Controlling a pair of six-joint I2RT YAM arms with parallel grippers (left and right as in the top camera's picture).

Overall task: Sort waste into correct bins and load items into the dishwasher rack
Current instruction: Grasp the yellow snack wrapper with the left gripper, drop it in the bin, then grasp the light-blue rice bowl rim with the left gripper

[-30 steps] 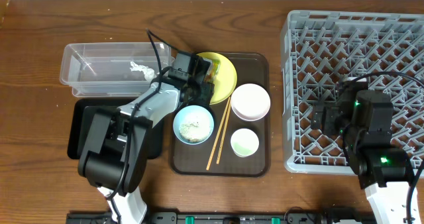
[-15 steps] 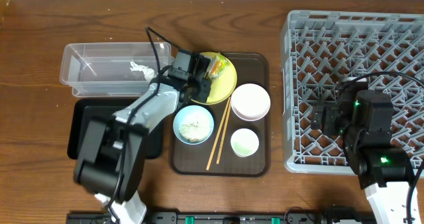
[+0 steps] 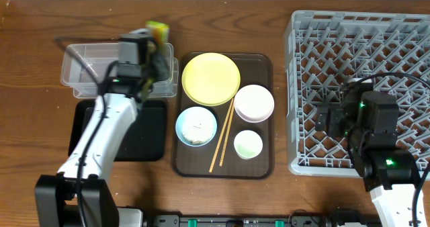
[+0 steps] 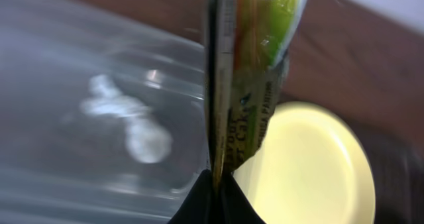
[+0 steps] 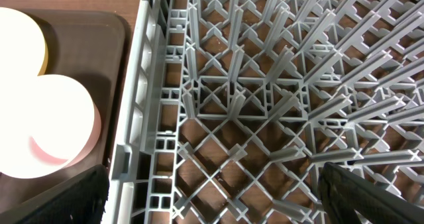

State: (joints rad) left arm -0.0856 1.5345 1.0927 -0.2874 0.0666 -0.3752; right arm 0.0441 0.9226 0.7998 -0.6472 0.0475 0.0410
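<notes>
A dark brown wood-grain tabletop [image 3: 40,32] fills the overhead view, with the square grey plastic dishwasher rack [image 3: 363,39], a lattice of upright pegs, taking the right side of the frame. In the upper left sits the clear plastic tub [image 3: 84,69], rectangular with rounded corners, and just below it lies the shallow matte black tray [image 3: 151,129]. The left hand [image 3: 153,44] hovers above the tub's right end, clenched on the green-yellow snack wrapper [image 3: 158,31]. In the left wrist view the dark fingertips [image 4: 213,191] pinch the wrapper's lower edge, so the glossy, creased film [image 4: 255,65] stands up edge-on through the middle of the frame. To its left, a blurred crumpled white tissue [image 4: 129,121] shows inside the see-through tub. At centre a brown serving tray [image 3: 259,168] with a raised rim carries the dishes. The flat round yellow plate [image 3: 210,78] lies at its upper left and the pale pink bowl [image 3: 253,103] touches the plate's lower right edge. The light blue bowl [image 3: 196,125] at the lower left holds beige rice-like scraps [image 3: 196,128]. A small whitish-green cup [image 3: 248,144] sits at the lower right, and two thin wooden chopsticks [image 3: 222,136] lie slanted between the bowls. The right hand [image 5: 212,201] hangs over the rack's left edge, released, its black fingers at the two bottom corners of the right wrist view, with only grey lattice between them.
</notes>
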